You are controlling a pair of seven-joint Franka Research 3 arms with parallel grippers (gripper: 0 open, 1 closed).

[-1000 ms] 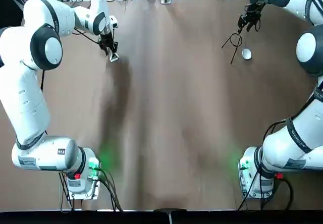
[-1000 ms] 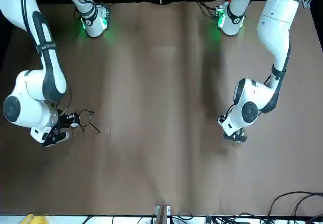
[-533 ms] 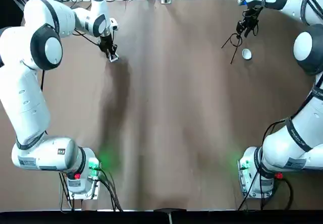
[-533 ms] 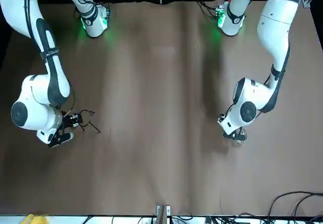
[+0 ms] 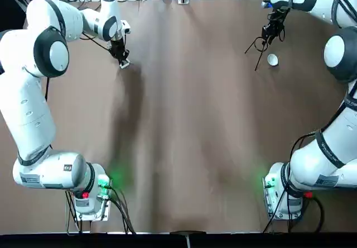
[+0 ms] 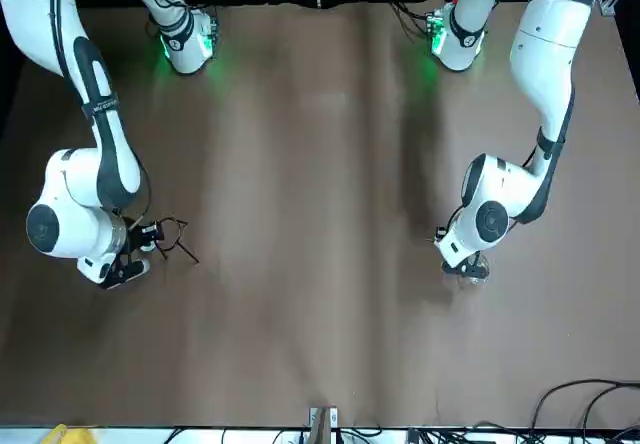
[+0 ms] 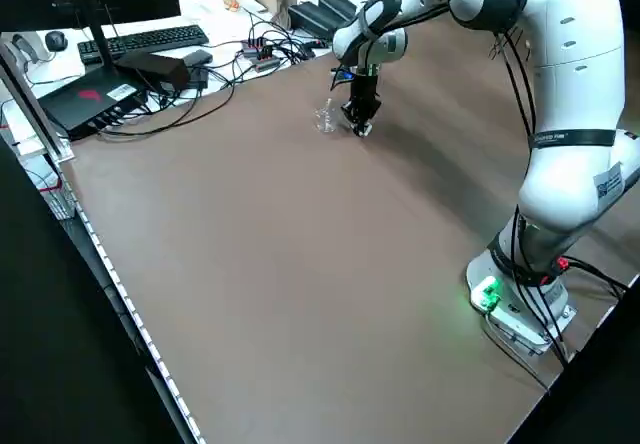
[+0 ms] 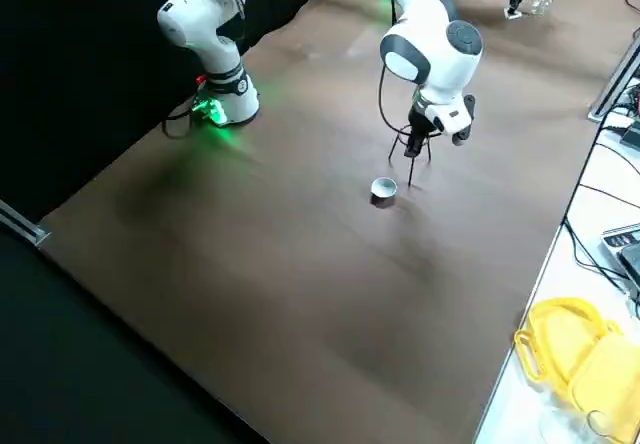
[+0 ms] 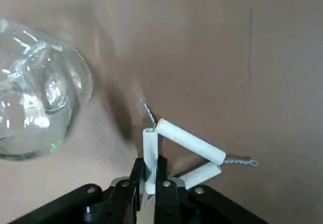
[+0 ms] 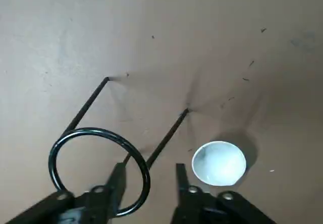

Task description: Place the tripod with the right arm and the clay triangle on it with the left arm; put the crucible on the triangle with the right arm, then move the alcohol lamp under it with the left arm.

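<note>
Your left gripper (image 9: 150,164) has its fingers closed on one tube of the clay triangle (image 9: 186,141), glass lamp (image 9: 43,95) nearby. White cup (image 10: 219,163) sits on the counter (image 5: 189,119), near the standing tripod (image 10: 94,131). Your right gripper (image 10: 151,167) is at the tripod's ring, fingers spread wide, gripping nothing.

The tripod (image 10: 144,168) is standing upright on its splayed legs, its thin black wire ring facing up well in from the table's far edge. The crucible (image 10: 219,163), a round white cup, is sitting upright and open on the table just beside the tripod, not touching it. The triangle (image 9: 189,141), three white tubes strung on twisted wire, is lying near the lamp (image 9: 40,93) with one tube between two black fingertips. The lamp, clear glass, is resting well apart from the tripod.
</note>
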